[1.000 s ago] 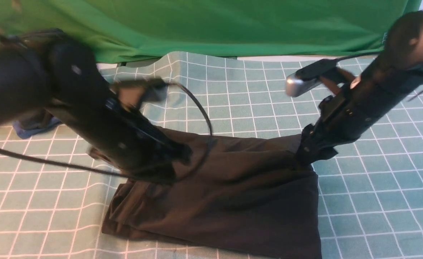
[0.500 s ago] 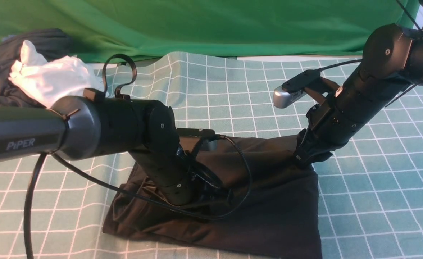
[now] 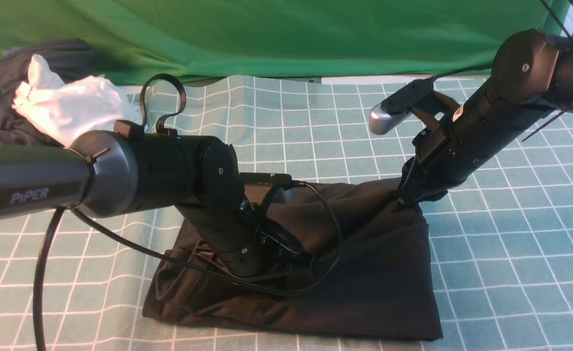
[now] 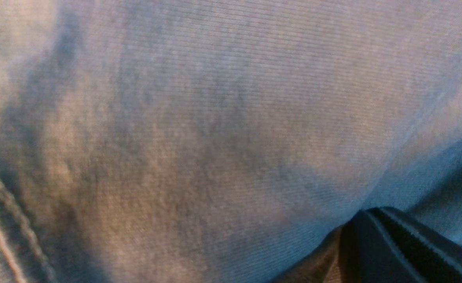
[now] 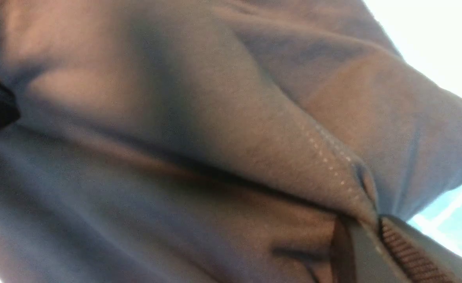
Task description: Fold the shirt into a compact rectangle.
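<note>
Front view is showing the shirt (image 3: 364,273) lying partly folded as a rough dark block on the checked cloth (image 3: 510,273), toward the near edge and between the two arms. The right gripper (image 3: 406,201) is pinching the far right corner of the shirt and tenting it slightly off the cloth; the right wrist view is confirming a stitched hem edge (image 5: 329,157) running into the clenched jaws. The left gripper (image 3: 294,258) is pressing into the middle of the shirt with its jaws closed; whether it is actually trapping fabric cannot be told, as the left wrist view is giving only close knit fabric (image 4: 215,137). A white garment (image 3: 72,109) is sitting on a dark bundle (image 3: 4,97) at the far left, well apart. Judgement: the fabric is soft, light and limp, so it is sagging wherever unsupported and layers are liable to slide over one another. Holds are best taken at corners and hems, catching every layer, with both far corners carried level.
</note>
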Tool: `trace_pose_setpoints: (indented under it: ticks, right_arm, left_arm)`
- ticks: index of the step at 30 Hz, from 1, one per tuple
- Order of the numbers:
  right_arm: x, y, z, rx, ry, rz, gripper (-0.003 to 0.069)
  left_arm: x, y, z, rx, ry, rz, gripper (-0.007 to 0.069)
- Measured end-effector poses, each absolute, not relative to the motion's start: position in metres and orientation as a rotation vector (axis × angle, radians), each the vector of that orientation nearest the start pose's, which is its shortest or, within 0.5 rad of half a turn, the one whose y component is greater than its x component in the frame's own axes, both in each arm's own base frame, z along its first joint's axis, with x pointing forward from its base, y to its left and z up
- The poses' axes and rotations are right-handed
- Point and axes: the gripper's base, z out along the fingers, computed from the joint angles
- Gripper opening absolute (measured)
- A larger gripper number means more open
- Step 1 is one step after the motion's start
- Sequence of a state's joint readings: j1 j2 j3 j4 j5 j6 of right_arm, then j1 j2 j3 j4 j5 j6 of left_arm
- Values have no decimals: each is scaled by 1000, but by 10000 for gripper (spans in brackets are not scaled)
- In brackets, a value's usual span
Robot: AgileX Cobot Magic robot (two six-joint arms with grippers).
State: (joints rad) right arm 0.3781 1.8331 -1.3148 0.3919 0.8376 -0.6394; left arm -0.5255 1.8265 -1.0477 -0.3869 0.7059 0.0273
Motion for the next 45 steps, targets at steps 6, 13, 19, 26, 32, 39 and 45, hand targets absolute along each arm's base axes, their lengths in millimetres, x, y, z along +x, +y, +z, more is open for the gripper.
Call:
trace_pose_setpoints:
  ticks: [6, 13, 19, 26, 32, 39, 45]
  right_arm:
    - [344, 159, 219, -1088, 2538, 364, 36]
    - [348, 158, 218, -1265, 2415, 280, 36]
    - [352, 159, 220, -1274, 2361, 247, 36]
    - [365, 155, 225, -1198, 2287, 136, 202]
    - [368, 149, 235, -1080, 2385, 105, 343]
    - [356, 153, 252, -919, 2641, 303, 64]
    - [343, 166, 251, -942, 2671, 579, 20]
  left_arm:
    - [278, -187, 157, 412, 2978, -472, 6]
    - [279, -188, 157, 405, 2971, -476, 6]
    - [279, -188, 157, 405, 2965, -478, 6]
    - [278, -188, 157, 408, 2975, -480, 6]
    - [277, -187, 163, 391, 2967, -484, 6]
    - [273, -184, 201, 313, 2847, -535, 6]
    - [283, -172, 207, 185, 2800, -532, 6]
